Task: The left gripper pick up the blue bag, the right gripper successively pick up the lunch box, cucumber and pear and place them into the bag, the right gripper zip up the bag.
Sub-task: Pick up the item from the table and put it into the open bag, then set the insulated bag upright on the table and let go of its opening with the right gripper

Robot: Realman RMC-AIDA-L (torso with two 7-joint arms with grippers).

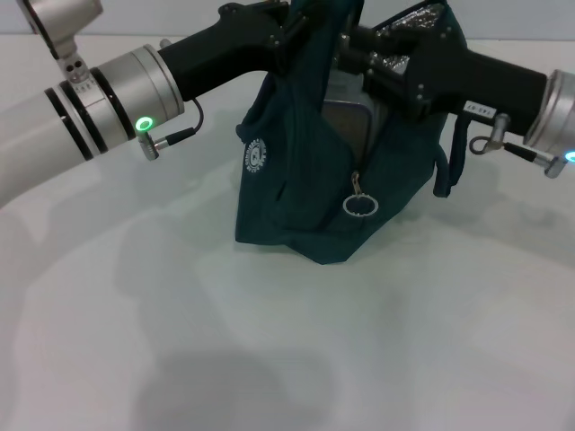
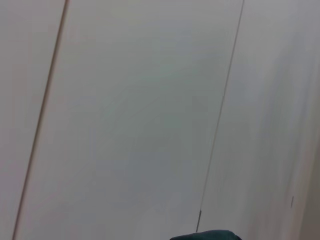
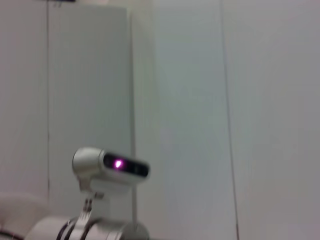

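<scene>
The blue bag (image 1: pixel 305 193) stands on the white table in the middle of the head view, with its white logo (image 1: pixel 257 155) facing me. My left gripper (image 1: pixel 289 31) holds the bag's top edge up. The zipper is partly open, and its silver ring pull (image 1: pixel 359 205) hangs halfway down. The lunch box (image 1: pixel 349 124) shows as a pale shape inside the opening. My right gripper (image 1: pixel 359 49) is at the bag's mouth by the silver lining (image 1: pixel 409 36), with its tips hidden by fabric. The cucumber and pear are out of view. A sliver of the bag (image 2: pixel 205 235) shows in the left wrist view.
A loop handle (image 1: pixel 449 166) hangs down the bag's right side. The white table (image 1: pixel 269 341) spreads in front of the bag. The left wrist view shows wall panels. The right wrist view shows wall panels and the left arm's wrist camera.
</scene>
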